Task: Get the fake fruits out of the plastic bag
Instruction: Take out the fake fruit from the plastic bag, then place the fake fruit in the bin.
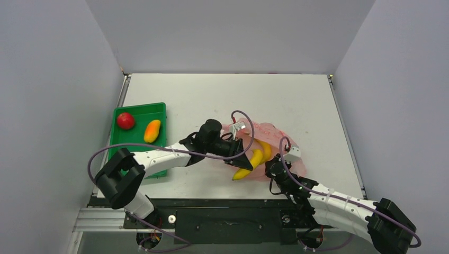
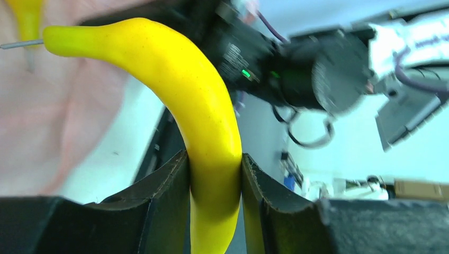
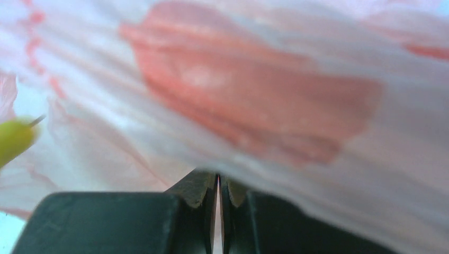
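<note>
The left gripper (image 2: 215, 161) squeezes a yellow banana (image 2: 185, 79) right between its jaws, and only the right wrist view shows the right gripper (image 3: 217, 182) pinched on the pink bag (image 3: 254, 106).

We see a smooth, glossy plastic banana (image 2: 201, 106), a thin, crinkly translucent bag (image 3: 254, 95), and matt black fingers (image 2: 159, 201)

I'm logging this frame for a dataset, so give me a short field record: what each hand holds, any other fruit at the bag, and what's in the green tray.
left hand: shut on a yellow banana, gripped at mid-body
right hand: shut on the plastic bag, pinching its film
second banana: lying against the pink bag
green tray: holds a red round fruit and an orange-yellow fruit
</note>
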You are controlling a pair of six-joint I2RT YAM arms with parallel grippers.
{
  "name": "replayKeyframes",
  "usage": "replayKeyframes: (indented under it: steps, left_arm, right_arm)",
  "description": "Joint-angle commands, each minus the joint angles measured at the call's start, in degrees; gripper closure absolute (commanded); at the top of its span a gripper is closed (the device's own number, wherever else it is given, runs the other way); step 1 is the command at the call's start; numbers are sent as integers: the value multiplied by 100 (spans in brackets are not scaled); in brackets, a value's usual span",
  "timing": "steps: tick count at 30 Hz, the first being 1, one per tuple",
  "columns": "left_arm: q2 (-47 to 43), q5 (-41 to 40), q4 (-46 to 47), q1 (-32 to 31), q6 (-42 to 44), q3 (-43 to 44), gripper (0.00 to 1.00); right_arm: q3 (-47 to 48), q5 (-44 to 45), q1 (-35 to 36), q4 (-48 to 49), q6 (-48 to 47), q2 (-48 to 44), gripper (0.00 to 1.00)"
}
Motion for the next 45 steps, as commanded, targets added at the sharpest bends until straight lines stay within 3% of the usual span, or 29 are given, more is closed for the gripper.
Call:
replayKeyframes:
  steps: [1, 5, 10, 12, 15, 17, 19, 21, 23, 27, 31, 36, 39, 42, 45]
  left_arm:
    - [-1112, 1096, -499, 47, 559, -29, 100]
    - [-2347, 525, -3053, 432, 2208, 336, 100]
    - [-3314, -365, -4938, 1510, 3050, 819, 100]
    - [-3639, -1589, -5521, 1814, 3162, 1014, 100]
    - [-4013, -4793, -6132, 1942, 2826, 1019, 100]
    - [-4103, -6327, -6257, 1965, 2565, 822, 100]
    - [-4107, -7293, -6158, 2054, 2244, 486, 100]
    - [-4029, -7727, -5940, 2259, 1889, 109, 100]
    - [-3890, -7746, -5706, 2612, 1480, -227, 100]
    - [-3665, -6923, -4883, 3588, 1083, -883, 100]
    - [-3414, -7020, -4219, 4325, 814, -1323, 100]
    - [-2690, -6558, -3732, 4639, 548, -1353, 100]
    - [-2461, -6550, -3777, 4660, 459, -1361, 88]
    - [-2503, -6388, -3735, 4674, 511, -1419, 60]
    - [-2722, -6285, -3765, 4684, 633, -1412, 42]
  right_arm:
    - [-9, 338, -208, -48, 90, 15, 100]
    - [58, 284, -373, -23, -3, 150, 100]
    - [35, 170, -531, 116, -77, 220, 100]
    - [17, 76, -596, 147, -115, 244, 100]
    - [5, -21, -669, 160, -153, 230, 100]
    - [0, -65, -686, 167, -167, 196, 100]
    - [6, -100, -698, 157, -190, 159, 100]
    - [22, -120, -712, 124, -218, 131, 100]
    - [42, -150, -726, 93, -238, 99, 100]
    - [59, -202, -735, 55, -264, 35, 100]
    - [76, -238, -731, 30, -279, -1, 100]
    - [86, -346, -737, 141, -273, 91, 100]
    - [147, -524, -738, 145, -343, 135, 100]
    - [190, -659, -732, 146, -487, 89, 100]
    - [254, -795, -736, 93, -593, 2, 100]
